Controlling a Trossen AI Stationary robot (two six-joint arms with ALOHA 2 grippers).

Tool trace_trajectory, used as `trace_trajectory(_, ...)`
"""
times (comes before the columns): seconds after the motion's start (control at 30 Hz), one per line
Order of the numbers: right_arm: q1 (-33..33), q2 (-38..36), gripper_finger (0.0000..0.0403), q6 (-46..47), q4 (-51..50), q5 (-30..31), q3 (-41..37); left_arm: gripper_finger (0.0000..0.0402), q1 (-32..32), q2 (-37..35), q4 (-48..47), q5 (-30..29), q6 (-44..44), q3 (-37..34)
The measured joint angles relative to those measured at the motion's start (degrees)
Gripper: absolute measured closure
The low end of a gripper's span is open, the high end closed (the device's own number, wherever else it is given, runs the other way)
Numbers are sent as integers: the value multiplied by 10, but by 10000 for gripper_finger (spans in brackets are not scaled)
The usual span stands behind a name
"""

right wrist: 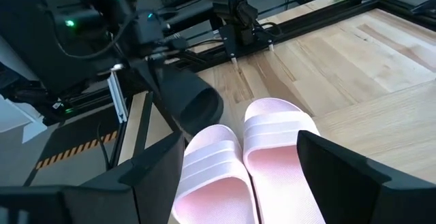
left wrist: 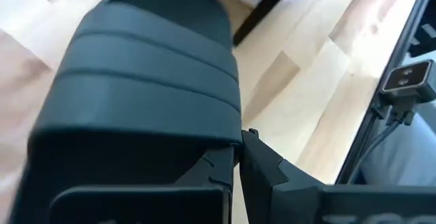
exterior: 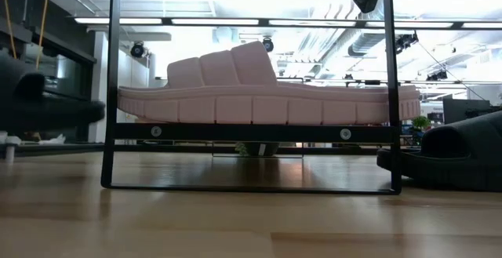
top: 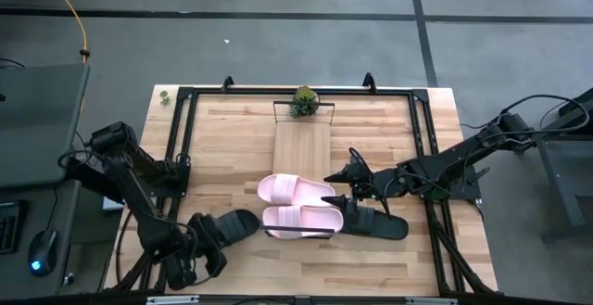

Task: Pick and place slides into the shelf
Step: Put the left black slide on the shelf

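The shelf board [top: 304,147] lies in the table's middle inside a thin black frame [exterior: 113,93]. Two pale pink slides [top: 295,190] [top: 301,220] rest side by side, soles down, on its near end, also seen in the low view [exterior: 259,93] and the right wrist view [right wrist: 272,142]. My left gripper [top: 202,238] is shut on one black slide [top: 232,223] left of the shelf. The other black slide [top: 375,222] lies sole down on the table right of the shelf. My right gripper [right wrist: 252,183] hovers open at the pink slides' right ends. My left gripper [left wrist: 237,166] pinches the black slide at its side edge beside the ribbed strap [left wrist: 228,125]; the slide itself hides the exact spot. The slide [exterior: 39,101] is lifted clear of the table, roughly level, and reaches from the fingers toward the shelf.
A small potted plant [top: 303,101] stands at the shelf's far end. A black rail frame [top: 176,138] runs around the tabletop, with a camera mount [right wrist: 235,20] on it. Bare wood lies left and right of the shelf toward the far edge.
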Motion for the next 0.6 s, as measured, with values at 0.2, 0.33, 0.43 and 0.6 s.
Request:
trace_trajectory(0.2, 0, 0, 128, 0, 0, 0, 0, 400, 0, 0, -144, -22, 23, 90)
trace_trajectory(0.33, 0, 0, 128, 0, -1, 0, 0, 400, 1, -1, -233, -40, 27, 143)
trace_trajectory(0.43, 0, 0, 128, 0, -1, 0, 0, 400, 2, -1, -278, -47, 34, 171)
trace_trajectory(0.6, 0, 0, 128, 0, -1, 0, 0, 400, 2, -4, -340, -58, 44, 198)
